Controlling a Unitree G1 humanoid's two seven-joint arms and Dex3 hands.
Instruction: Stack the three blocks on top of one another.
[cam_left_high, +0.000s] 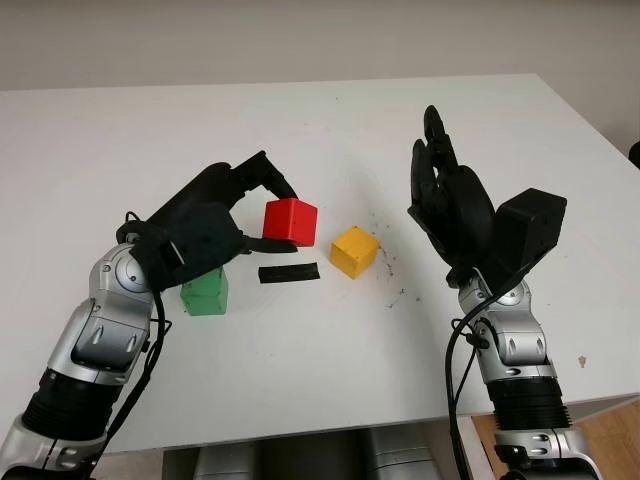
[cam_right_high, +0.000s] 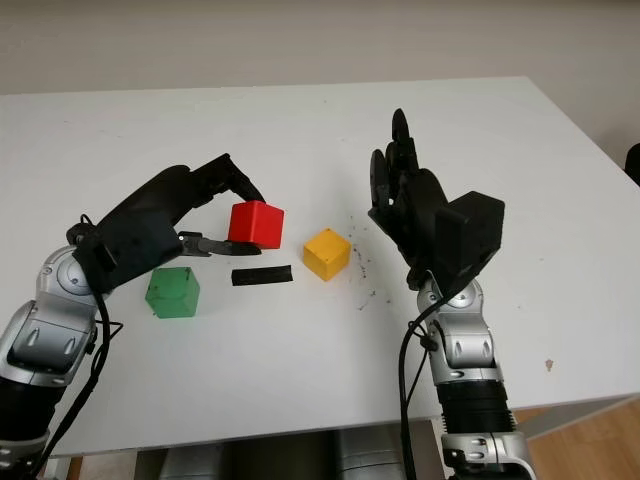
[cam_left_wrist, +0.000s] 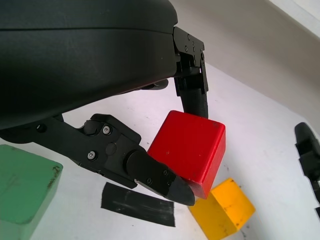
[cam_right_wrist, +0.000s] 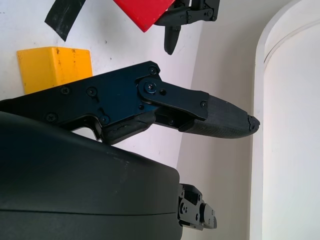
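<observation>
My left hand (cam_left_high: 288, 220) is shut on the red block (cam_left_high: 290, 221), one finger on its far side and the thumb (cam_left_wrist: 150, 172) at its near lower edge. The block is tilted and appears to hang well above the table. Partly under that hand's palm, the green block (cam_left_high: 206, 293) stands on the table to the left. To the right of the red block, the yellow block (cam_left_high: 354, 251) sits alone. My right hand (cam_left_high: 440, 180) is open, raised upright to the right of the yellow block and apart from it.
A strip of black tape (cam_left_high: 288, 273) lies on the white table (cam_left_high: 330, 370) between the green and yellow blocks, just in front of the red one. Small dark specks mark the surface right of the yellow block. The table's right edge (cam_left_high: 600, 130) runs near the right arm.
</observation>
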